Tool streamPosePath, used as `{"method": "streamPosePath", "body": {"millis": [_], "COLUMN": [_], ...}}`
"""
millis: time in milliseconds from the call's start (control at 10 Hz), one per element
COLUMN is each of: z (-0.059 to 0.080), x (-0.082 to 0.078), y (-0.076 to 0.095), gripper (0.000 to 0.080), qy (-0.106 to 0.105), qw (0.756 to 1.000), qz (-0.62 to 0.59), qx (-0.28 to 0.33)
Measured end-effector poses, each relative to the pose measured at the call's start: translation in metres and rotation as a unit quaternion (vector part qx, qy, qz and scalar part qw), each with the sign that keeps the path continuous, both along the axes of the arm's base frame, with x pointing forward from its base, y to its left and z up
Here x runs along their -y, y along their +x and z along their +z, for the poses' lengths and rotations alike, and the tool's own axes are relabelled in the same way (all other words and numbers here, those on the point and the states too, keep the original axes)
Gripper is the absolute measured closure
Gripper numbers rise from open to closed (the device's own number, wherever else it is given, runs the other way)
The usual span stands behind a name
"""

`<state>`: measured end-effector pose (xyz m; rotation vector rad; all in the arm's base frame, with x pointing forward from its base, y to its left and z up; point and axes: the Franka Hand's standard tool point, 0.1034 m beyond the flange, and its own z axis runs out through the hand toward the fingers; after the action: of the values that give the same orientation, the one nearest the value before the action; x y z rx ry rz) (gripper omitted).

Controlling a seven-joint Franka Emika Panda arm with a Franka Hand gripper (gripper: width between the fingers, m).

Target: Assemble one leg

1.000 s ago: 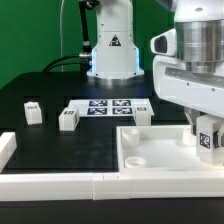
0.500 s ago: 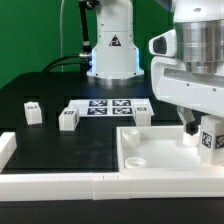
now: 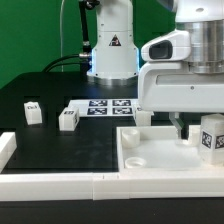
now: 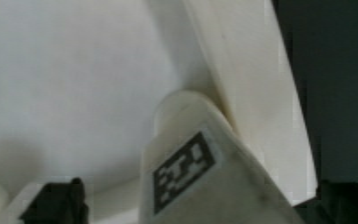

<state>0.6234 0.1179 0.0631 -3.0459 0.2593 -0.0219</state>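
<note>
One leg (image 3: 210, 138), a small white block with a square tag, stands upright in the near right corner of the large white panel (image 3: 150, 160). My gripper (image 3: 193, 128) hangs over it, jaws open, one finger (image 3: 178, 123) showing just left of the leg. In the wrist view the leg (image 4: 202, 165) sits between the two dark fingertips (image 4: 55, 202) with a gap on each side, and the gripper (image 4: 202, 205) holds nothing. Three more legs stand on the black table: one (image 3: 32, 112), another (image 3: 68, 119), and a third (image 3: 143, 117) partly behind my hand.
The marker board (image 3: 108, 106) lies flat behind the legs, in front of the robot base (image 3: 112, 50). A white rail (image 3: 60, 182) runs along the front edge, with a raised end (image 3: 6, 148) at the exterior view's left.
The hand has stayed in place and its jaws have spread off the leg. The leg stays standing in the panel's corner.
</note>
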Motion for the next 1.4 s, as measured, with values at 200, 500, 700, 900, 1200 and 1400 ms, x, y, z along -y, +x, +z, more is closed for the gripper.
{"method": "streamPosePath", "body": {"millis": [200, 500, 700, 900, 1200, 1400], "z": [0.0023, 0.0022, 0.0021, 0.0021, 0.002, 0.0017], "x": [-0.0003, 0.0027, 0.0028, 0.0027, 0.0011, 0.0014], "y": [-0.0001, 0.0005, 0.0005, 0.0005, 0.0009, 0.0008], "gripper": [0.0151, 0.0151, 0.0277, 0.0511, 0.0511, 0.0511], "qy": [-0.013, -0.021, -0.021, -0.02, -0.019, -0.012], "qw": [0.993, 0.98, 0.98, 0.985, 0.997, 0.997], "qz": [0.118, 0.197, 0.196, 0.174, 0.081, -0.082], "qx": [0.0, 0.005, 0.005, 0.003, 0.0, -0.005]}}
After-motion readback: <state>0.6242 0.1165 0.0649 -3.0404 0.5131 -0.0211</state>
